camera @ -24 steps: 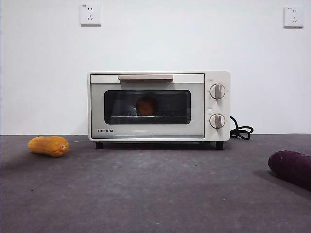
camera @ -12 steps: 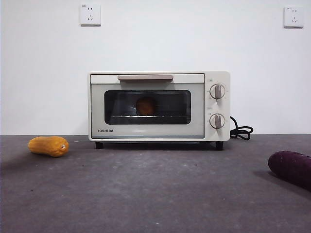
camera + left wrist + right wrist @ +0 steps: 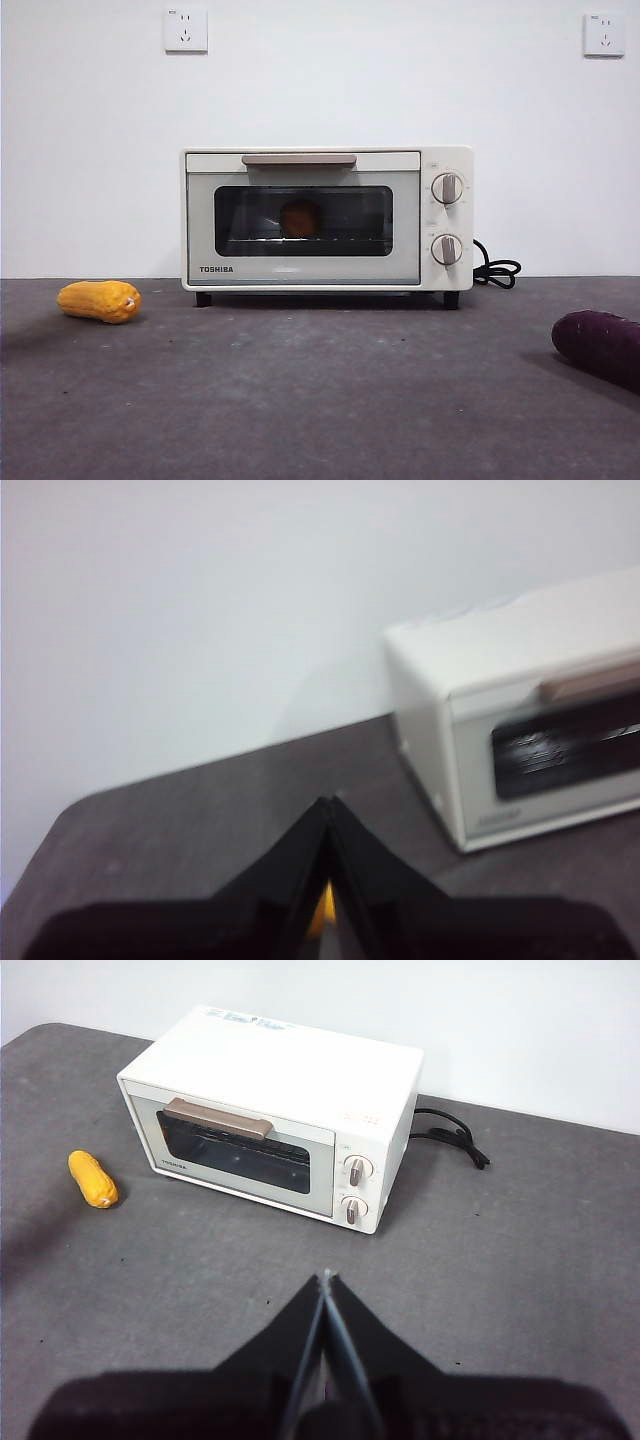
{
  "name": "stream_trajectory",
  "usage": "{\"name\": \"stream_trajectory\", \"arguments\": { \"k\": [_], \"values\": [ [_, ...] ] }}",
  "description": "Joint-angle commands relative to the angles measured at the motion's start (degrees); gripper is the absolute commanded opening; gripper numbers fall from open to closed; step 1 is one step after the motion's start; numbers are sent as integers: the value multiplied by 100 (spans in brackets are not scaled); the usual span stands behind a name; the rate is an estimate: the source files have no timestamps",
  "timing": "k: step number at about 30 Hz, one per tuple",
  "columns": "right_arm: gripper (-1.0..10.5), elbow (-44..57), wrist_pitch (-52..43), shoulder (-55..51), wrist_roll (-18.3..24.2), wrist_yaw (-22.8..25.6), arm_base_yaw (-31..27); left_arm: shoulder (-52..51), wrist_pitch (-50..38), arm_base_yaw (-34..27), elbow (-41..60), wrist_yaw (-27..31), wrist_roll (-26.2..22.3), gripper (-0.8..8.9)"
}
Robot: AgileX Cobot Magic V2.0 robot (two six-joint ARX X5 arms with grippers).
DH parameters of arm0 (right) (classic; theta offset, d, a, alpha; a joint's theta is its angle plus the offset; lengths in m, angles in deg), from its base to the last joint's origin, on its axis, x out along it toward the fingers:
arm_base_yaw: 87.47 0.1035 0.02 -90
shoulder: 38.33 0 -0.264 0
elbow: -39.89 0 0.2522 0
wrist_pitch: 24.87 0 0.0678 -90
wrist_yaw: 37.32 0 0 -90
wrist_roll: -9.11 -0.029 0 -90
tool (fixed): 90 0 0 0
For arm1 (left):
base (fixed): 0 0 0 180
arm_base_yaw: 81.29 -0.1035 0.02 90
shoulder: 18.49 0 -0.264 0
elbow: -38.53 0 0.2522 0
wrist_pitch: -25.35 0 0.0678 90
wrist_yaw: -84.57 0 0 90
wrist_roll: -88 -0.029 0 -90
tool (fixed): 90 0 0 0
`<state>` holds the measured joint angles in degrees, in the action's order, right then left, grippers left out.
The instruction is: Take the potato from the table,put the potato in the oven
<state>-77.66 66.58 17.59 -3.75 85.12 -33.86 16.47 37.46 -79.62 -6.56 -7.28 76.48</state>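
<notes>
Potato (image 3: 301,218) sits inside the oven (image 3: 327,219), seen as a round orange-brown lump through the dark glass, near the middle of the window and on the wire rack. Oven door is closed, its bar handle (image 3: 299,159) level across the top edge. Two knobs (image 3: 447,188) stand one above the other on the panel beside the door, and a black cord (image 3: 497,271) coils on the bench behind that side. The oven stands upright on its feet near the back of the bench (image 3: 320,390), against a white wall with two sockets (image 3: 186,30) high up.

A ridged yellow-orange item (image 3: 100,300) lies on the bench, well apart from the oven on the side away from the knobs. A dark purple oblong item (image 3: 600,346) lies nearer the front camera on the knob side, partly cut off by the picture edge.

My left gripper (image 3: 329,805) is closed, its jaws meeting at the tips and holding nothing; it hangs above the bench to the side of the oven away from the knobs, with a sliver of yellow-orange showing beneath it. My right gripper (image 3: 326,1276) is likewise closed and empty, raised well above the bench in front of the oven. Neither gripper appears in the front view.
</notes>
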Motion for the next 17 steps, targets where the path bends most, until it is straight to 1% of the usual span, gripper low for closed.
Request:
{"name": "stream_trajectory", "arguments": {
  "k": [1, 5, 10, 12, 17],
  "values": [
    [2, 48, 120, 24, -42, 15, 7, -592, -422, -44, 1086, 44, -13, -4],
    [2, 48, 120, 44, -42, 17, 7, -1506, -463, -90, 2159, 348, 22, -4],
    [2, 48, 120, 57, -42, 15, 7, -2520, -448, -92, 3097, 345, 555, -4],
    [2, 48, 120, 57, -42, 15, 7, -2868, 247, -92, 3088, 337, 557, -4],
    [2, 48, 120, 57, -42, 17, 7, -3303, 999, -116, 3088, 337, 444, -4]
  ]
}}
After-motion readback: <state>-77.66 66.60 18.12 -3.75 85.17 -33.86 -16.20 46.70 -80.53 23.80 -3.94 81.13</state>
